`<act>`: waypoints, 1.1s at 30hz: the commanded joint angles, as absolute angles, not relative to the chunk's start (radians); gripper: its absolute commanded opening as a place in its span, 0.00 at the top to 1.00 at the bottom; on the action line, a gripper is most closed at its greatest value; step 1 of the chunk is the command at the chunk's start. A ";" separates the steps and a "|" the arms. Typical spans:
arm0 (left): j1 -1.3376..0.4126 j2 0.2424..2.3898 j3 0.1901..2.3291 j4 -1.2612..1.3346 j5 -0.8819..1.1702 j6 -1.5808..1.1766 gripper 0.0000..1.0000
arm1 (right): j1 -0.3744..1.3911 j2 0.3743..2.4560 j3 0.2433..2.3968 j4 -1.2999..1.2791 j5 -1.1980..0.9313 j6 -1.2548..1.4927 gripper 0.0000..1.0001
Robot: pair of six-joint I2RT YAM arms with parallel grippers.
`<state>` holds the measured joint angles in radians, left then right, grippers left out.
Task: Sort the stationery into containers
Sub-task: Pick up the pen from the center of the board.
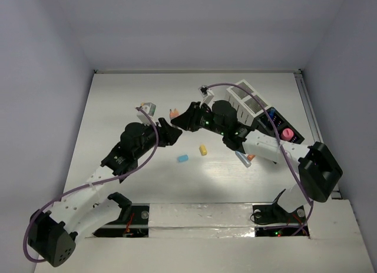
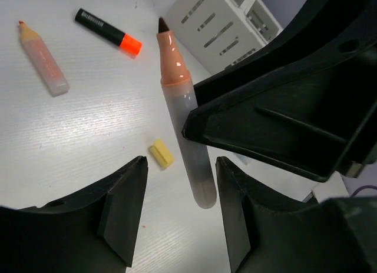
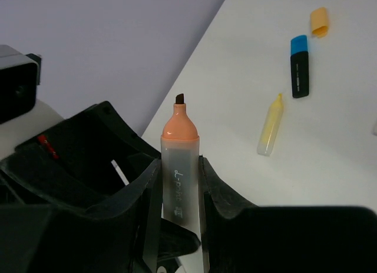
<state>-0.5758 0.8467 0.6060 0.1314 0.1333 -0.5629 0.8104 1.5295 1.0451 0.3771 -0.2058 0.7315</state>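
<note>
My right gripper [image 3: 179,165] is shut on an uncapped marker [image 3: 179,155] with a grey translucent body and a peach-orange tip, held above the table. In the left wrist view the same marker [image 2: 187,132] hangs with its rear end between the fingers of my left gripper [image 2: 181,167], which is open with gaps on both sides. The two grippers meet mid-table, left gripper [image 1: 172,133] beside right gripper [image 1: 189,121]. The containers [image 1: 253,103], white and black slatted boxes, stand in a row at the back right. One black box holds a pink cylinder [image 1: 287,133].
On the table lie a yellow eraser [image 2: 161,153], a black marker with an orange cap [image 2: 108,30] and a peach marker [image 2: 44,60]. The right wrist view shows a yellow marker [image 3: 270,125], a black marker with a blue cap [image 3: 299,66] and a loose orange cap [image 3: 318,21]. A blue eraser [image 1: 182,158] lies nearer me.
</note>
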 commanded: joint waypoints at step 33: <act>-0.672 0.703 0.630 0.069 -0.080 -0.499 1.00 | 0.882 1.341 0.934 0.310 0.038 0.703 0.42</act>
